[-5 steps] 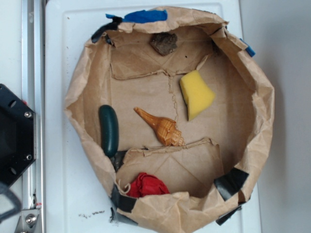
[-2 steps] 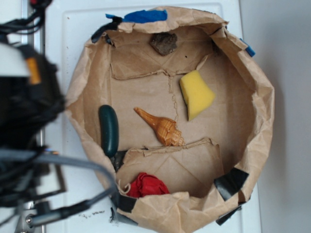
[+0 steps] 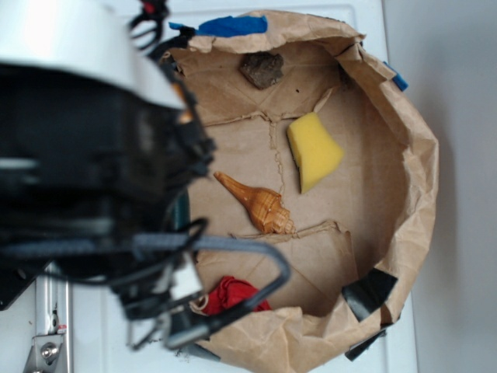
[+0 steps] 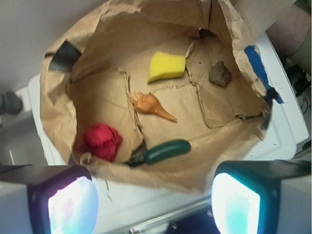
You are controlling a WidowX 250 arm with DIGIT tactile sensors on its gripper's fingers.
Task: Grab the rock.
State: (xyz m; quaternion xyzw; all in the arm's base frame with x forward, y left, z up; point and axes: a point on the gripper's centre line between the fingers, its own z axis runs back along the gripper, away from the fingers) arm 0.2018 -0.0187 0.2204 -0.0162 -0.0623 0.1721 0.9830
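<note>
Paper tray [image 4: 58, 112], rock [image 4: 220, 73] (claw [image 4: 155, 207] apart)

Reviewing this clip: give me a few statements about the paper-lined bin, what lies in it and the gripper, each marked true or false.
1. The rock lies in the paper-lined bin, touching nothing else. True.
2. The gripper is shut on the rock. False: its fingers stand wide apart with nothing between them, outside the bin.
3. The yellow sponge lies between the rock and the seashell in the wrist view. True.
4. The red cloth ball rests on top of the sponge. False: it sits apart, near the bin's wall.
5. A dark green object lies beside the seashell. True.
</note>
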